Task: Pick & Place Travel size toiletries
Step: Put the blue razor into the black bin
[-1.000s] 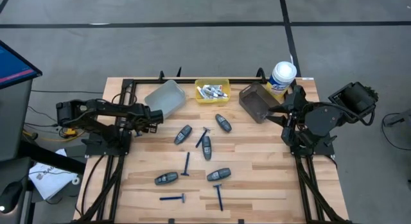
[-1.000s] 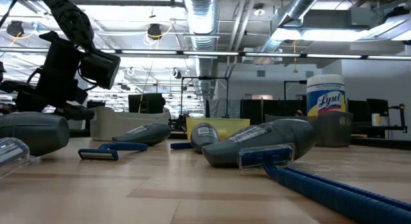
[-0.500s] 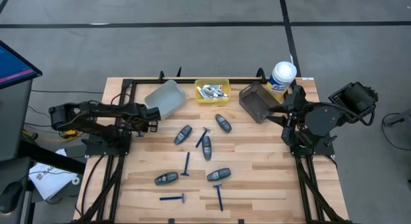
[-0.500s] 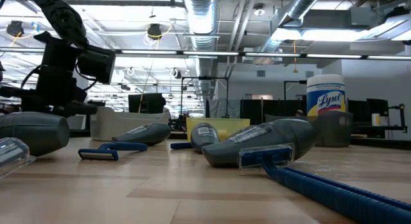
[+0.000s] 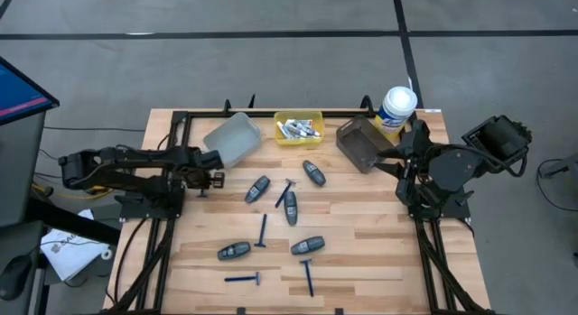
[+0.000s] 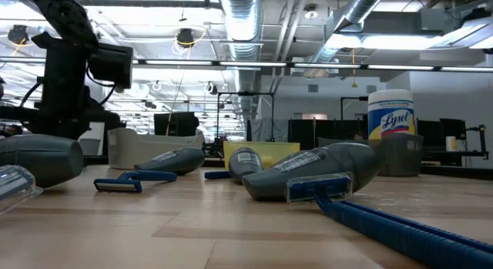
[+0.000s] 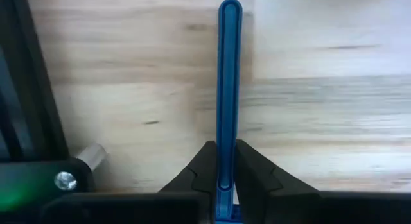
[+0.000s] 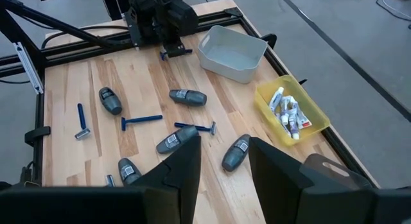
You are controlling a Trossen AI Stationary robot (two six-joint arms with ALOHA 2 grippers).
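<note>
Now the left claw (image 5: 215, 178) is low over the table (image 5: 361, 252), just beside the grey bin (image 5: 231, 139), and its two fingers are clamped on a thin blue razor (image 7: 228, 89) by the handle. The yellow bin (image 5: 299, 128), next to the grey bin, contains the mini tubes (image 5: 296, 128). The right claw (image 8: 221, 163) waits by the brown bin (image 5: 359, 143), with its fingers apart and nothing between them.
</note>
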